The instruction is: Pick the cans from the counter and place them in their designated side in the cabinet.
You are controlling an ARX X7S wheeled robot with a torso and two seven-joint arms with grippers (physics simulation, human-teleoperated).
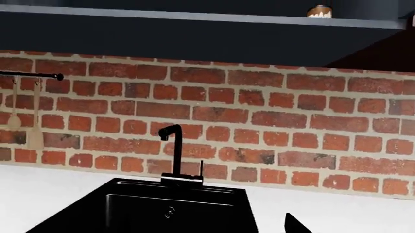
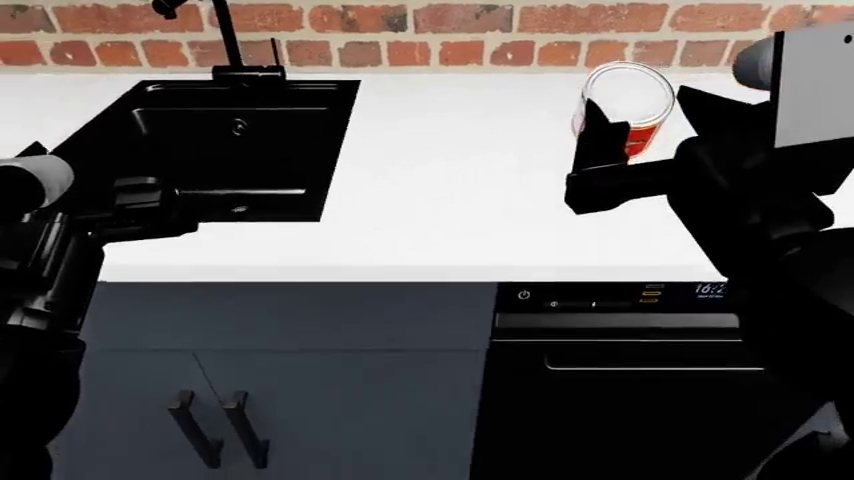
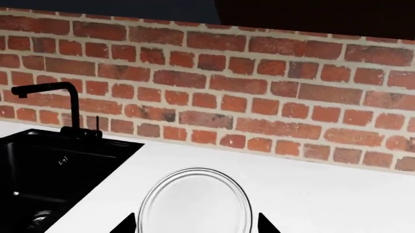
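The squat red-label can (image 2: 627,103) with its metal top is held above the white counter (image 2: 454,190), right of the black sink (image 2: 227,150). My right gripper (image 2: 603,135) is closed on it. In the right wrist view the can's top (image 3: 196,201) lies between the two black fingertips (image 3: 124,226), each against its side. The taller white and brown can (image 1: 319,11) stands on the dark cabinet's shelf (image 1: 194,16) above the brick wall. My left gripper (image 2: 144,195) hovers over the sink's near left side, empty. Only one of its fingertips (image 1: 295,226) shows in the left wrist view.
A black tap (image 1: 174,150) rises at the sink's back edge. A rail with hanging utensils (image 1: 32,97) is on the brick wall at the left. Below the counter are grey cabinet doors (image 2: 214,400) and a black dishwasher panel (image 2: 614,300).
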